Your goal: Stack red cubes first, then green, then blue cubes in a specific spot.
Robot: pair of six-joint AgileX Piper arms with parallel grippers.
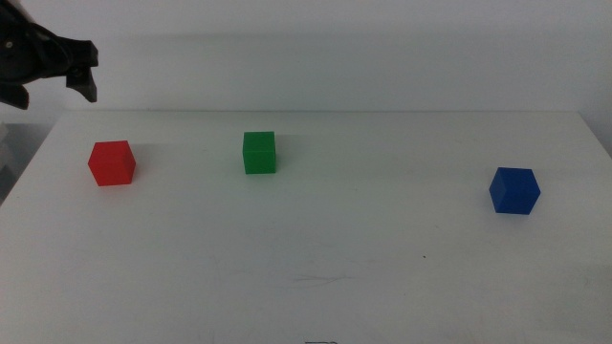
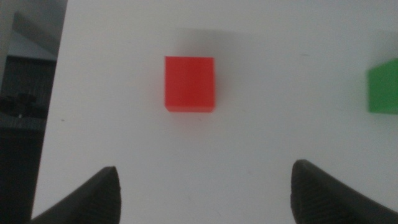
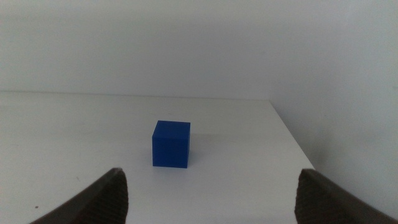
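Middle view shows the red cube [image 1: 112, 162] on the left side of the white table [image 1: 316, 277], the green cube [image 1: 259, 153] to its right and slightly farther back, and the blue cube [image 1: 514, 190] well apart on the right. All three sit flat, separate, none stacked, with bare tabletop between them and nothing in the way. Each is a plain matte solid of matching size. My left gripper [image 1: 81, 72] hangs high over the left side, on the near side of the red cube; my left wrist view shows its jaws spread wide, empty, with the red cube [image 2: 189, 83] between them. My right gripper [image 3: 211, 193] is spread wide too, empty, facing the blue cube [image 3: 171, 144].
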